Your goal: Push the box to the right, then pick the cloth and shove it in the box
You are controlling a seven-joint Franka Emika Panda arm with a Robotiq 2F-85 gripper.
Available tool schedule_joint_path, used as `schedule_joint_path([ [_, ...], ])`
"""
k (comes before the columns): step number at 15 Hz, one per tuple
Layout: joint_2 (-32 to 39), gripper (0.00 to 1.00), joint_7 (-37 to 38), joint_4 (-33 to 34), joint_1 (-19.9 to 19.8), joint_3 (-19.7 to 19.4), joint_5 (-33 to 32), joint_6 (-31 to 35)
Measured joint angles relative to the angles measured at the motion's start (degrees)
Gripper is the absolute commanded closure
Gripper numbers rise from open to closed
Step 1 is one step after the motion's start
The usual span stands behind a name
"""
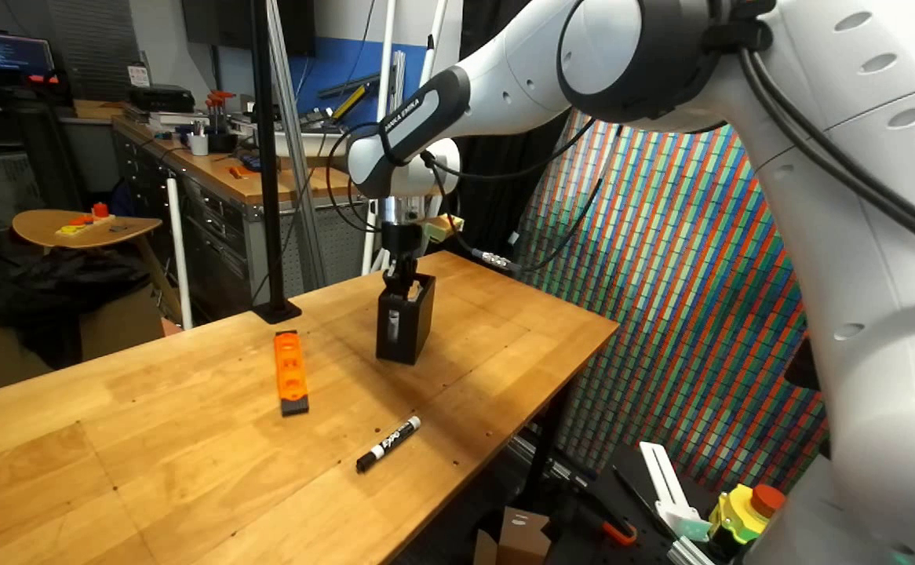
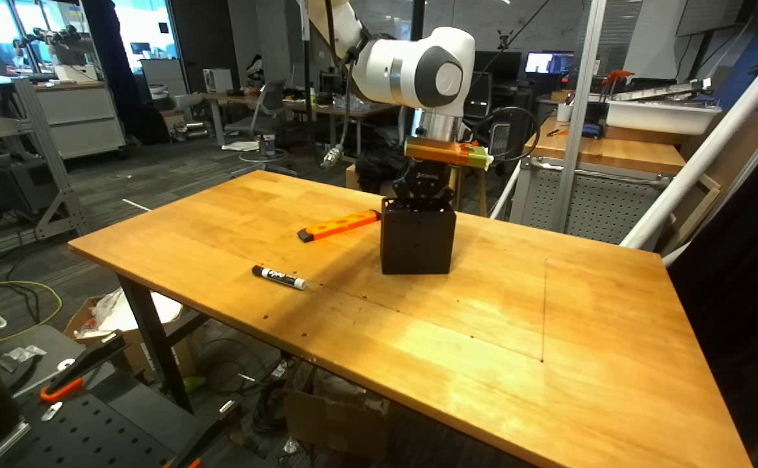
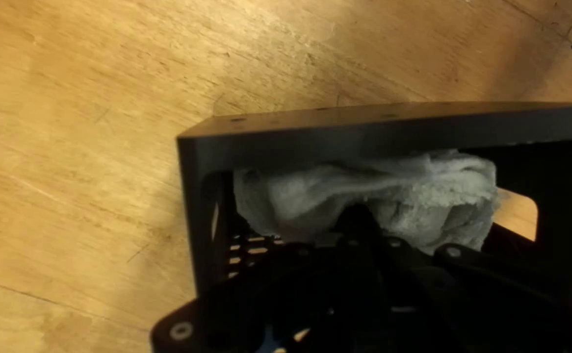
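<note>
Exterior views, both: a wooden worktop (image 2: 515, 390) carries a black open-topped box (image 2: 417, 244), standing upright. Handling estimate: stiff, fairly light, apt to slide if knocked. Narrow when seen end-on in an exterior view (box (image 1: 404, 333)), so off-centre pressure might tip it. If it must be held, pinch a long wall at the rim (image 3: 340, 141).

Jaws: lowered through the open top, reaching in among the cloth (image 3: 296, 196). Cannot tell whether they are clenched on a fold or only pressing.

Cloth: inside the box, pale grey, crumpled, apparently against one long wall. Handling estimate: light, soft, limp, nothing to break; its rough-looking surface should hold rather than slip, but might cling as the jaws come out. Best hold: middle of the bunch, where the jaws meet it.

Views compared: only the wrist view shows how the cloth lies. From an exterior view (box (image 2: 417, 244)) the near wall hides it, none above the rim; from an exterior view a pale patch (image 1: 414, 291) shows, probably cloth. Small slots (image 3: 256, 250) past one end of the cloth, floor or side cannot tell: wrist view only.
</note>
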Motion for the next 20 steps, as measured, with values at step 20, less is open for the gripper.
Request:
schedule_joint_path([
  [20, 2.82, 1.0, 0.16, 9.82, -0.8, -0.63, -0.07, -3.64],
])
